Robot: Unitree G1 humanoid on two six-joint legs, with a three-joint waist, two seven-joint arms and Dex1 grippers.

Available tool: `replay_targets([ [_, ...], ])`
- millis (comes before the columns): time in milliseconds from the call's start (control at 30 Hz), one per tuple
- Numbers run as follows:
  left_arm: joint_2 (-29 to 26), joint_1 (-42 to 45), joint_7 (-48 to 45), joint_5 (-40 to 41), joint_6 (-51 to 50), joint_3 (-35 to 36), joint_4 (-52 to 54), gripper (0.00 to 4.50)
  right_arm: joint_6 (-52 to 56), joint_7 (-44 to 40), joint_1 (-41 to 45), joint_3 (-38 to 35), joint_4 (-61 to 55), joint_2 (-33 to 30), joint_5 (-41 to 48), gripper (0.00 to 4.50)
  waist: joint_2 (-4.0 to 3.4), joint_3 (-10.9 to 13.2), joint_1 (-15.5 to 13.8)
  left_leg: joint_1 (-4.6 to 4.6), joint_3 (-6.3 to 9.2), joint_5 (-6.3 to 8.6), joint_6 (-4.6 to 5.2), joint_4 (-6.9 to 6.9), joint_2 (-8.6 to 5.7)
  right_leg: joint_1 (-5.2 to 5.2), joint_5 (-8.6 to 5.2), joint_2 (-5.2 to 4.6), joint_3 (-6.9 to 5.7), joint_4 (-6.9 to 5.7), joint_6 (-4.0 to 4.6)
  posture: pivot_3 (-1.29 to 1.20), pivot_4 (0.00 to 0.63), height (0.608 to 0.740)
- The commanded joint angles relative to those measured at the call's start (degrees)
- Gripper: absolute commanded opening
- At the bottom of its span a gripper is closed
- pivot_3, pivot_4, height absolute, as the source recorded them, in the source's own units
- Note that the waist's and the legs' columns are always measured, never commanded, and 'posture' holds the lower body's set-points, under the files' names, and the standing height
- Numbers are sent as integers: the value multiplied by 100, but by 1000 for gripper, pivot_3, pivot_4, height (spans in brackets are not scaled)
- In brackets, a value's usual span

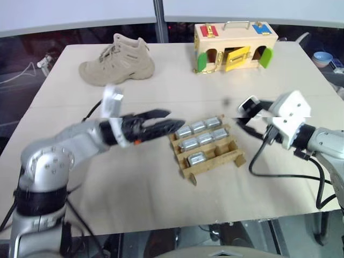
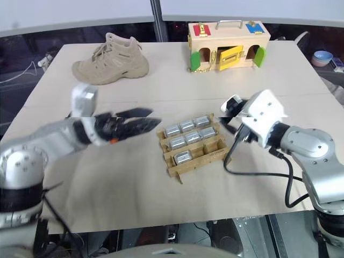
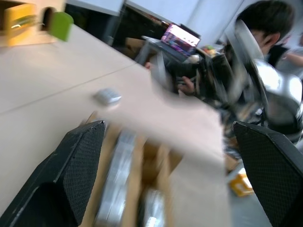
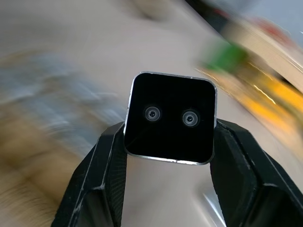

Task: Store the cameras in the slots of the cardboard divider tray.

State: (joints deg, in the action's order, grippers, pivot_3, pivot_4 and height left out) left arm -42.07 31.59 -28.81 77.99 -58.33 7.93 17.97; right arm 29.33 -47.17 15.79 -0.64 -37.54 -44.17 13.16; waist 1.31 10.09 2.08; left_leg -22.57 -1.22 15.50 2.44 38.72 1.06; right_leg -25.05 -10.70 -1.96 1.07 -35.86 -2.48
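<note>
The cardboard divider tray (image 1: 237, 159) lies on the table in front of me, with several silver-grey cameras (image 1: 199, 127) in its slots. My left gripper (image 1: 174, 119) hovers level just left of the tray, pointing toward it. Its fingers (image 3: 80, 175) stand wide open with nothing between them. To the right of the tray, my right gripper (image 1: 248, 110) is shut on another camera (image 4: 170, 120). The black face of this camera, with two small round lenses, looks back at the wrist view.
A tan shoe (image 1: 118, 59) sits at the back left and a pale wooden box (image 1: 236, 45) with coloured doors at the back middle. A small grey object (image 3: 108, 96) lies behind the tray. A person (image 3: 270, 23) sits beyond the table's right edge.
</note>
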Motion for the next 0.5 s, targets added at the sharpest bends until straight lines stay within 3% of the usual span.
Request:
replay_targets([
  [33, 346, 743, 927, 692, -673, -335, -608, 4500, -995, -456, 396, 327, 197, -231, -266, 1914, 4, 2, 24, 0, -2, 0, 0, 2, -10, -1, 1, 0, 4, -2, 0, 0, 150, 740],
  [333, 744, 1465, 1670, 1123, -1458, -565, -1325, 4500, -1224, -371, 1061, 837, 373, 34, -544, 1914, 4, 4, -32, -25, 8, -16, -28, 6, -12, -22, 15, -1, -1, -13, 28, 0, 150, 740],
  [433, 754, 1482, 1661, 914, -1557, -596, -1291, 4500, -1153, -332, 1132, 908, 306, 109, -581, 1914, 4, 4, -97, -25, 5, -17, -29, 7, -11, -21, 16, -8, 1, -11, 27, 0, 150, 740],
  [500, 806, 1465, 1672, 880, -1584, -585, -1304, 3970, -1141, -305, 1163, 932, 279, 167, -598, 1914, 4, 4, -136, -25, 5, -17, -29, 8, -23, -21, 15, -8, 1, -11, 27, 0, 150, 740],
])
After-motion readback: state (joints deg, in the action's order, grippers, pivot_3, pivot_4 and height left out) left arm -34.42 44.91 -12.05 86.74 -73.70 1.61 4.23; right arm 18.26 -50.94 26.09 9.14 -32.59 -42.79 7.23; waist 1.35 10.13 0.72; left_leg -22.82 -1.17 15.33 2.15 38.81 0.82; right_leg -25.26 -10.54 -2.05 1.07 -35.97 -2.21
